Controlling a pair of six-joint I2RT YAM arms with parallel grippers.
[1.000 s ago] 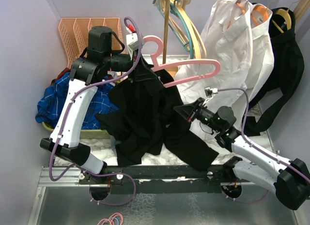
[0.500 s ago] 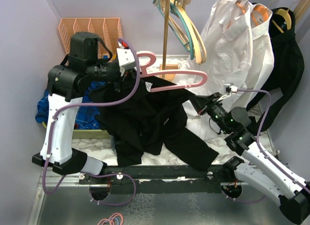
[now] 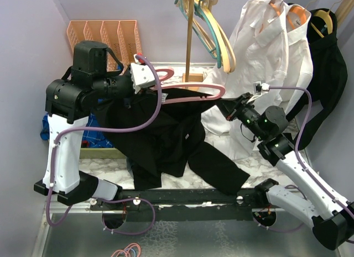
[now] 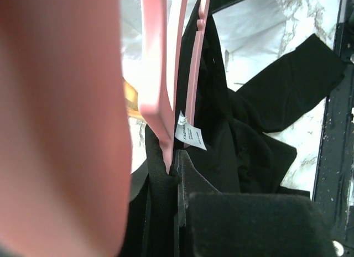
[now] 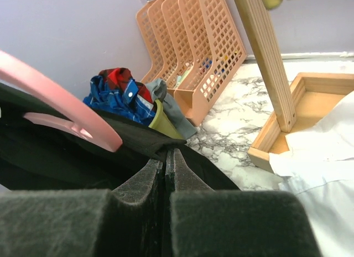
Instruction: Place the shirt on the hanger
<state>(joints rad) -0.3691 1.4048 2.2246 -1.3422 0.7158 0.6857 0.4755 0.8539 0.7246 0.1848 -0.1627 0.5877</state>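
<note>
Leftward since a second ago, my left pincer (image 3: 148,83) has carried the hanger (image 3: 199,93), clamped near its hook, away from the wooden post (image 3: 189,41). My right pincer (image 3: 228,109) is closed on the shirt (image 3: 160,136), which hangs below the post. Next, I judge, I stretch that shoulder over the hanger's free end.

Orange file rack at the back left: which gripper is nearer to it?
Left. The left gripper holds the hanger just right of the orange file rack; the right gripper pinches the shirt farther right, past the wooden post.
</note>
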